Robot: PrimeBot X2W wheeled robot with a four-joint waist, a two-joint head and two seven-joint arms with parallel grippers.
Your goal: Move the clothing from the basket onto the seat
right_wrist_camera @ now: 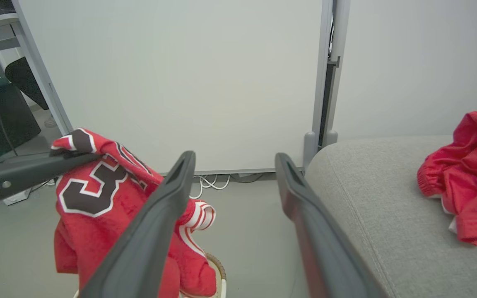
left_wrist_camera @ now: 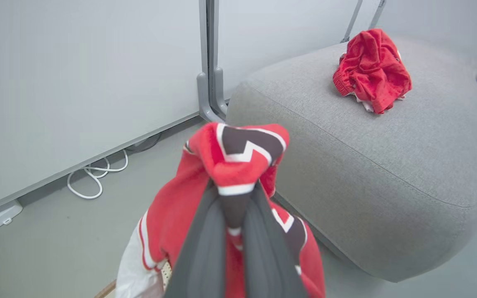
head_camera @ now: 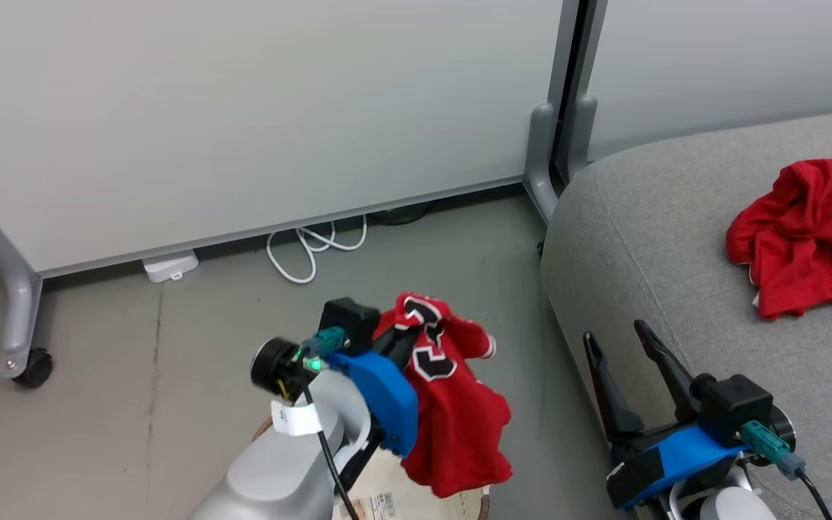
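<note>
My left gripper (head_camera: 405,336) is shut on a red jersey (head_camera: 452,404) with black-and-white numerals, which hangs in the air above the basket (head_camera: 416,502). Of the basket, a cream rim shows at the bottom edge of the head view. In the left wrist view the jersey (left_wrist_camera: 230,161) bunches over the closed fingertips. A second red garment (head_camera: 806,235) lies crumpled on the grey seat (head_camera: 647,238) at the right. My right gripper (head_camera: 622,339) stands open and empty over the seat's near edge. The right wrist view shows the jersey (right_wrist_camera: 93,194) at left and the other garment (right_wrist_camera: 470,178) on the seat (right_wrist_camera: 387,198).
A pale partition wall (head_camera: 257,108) on wheeled grey legs (head_camera: 22,310) stands behind. A white cable (head_camera: 311,249) and a small white box (head_camera: 169,266) lie on the grey floor at its base. Open floor separates the basket from the seat.
</note>
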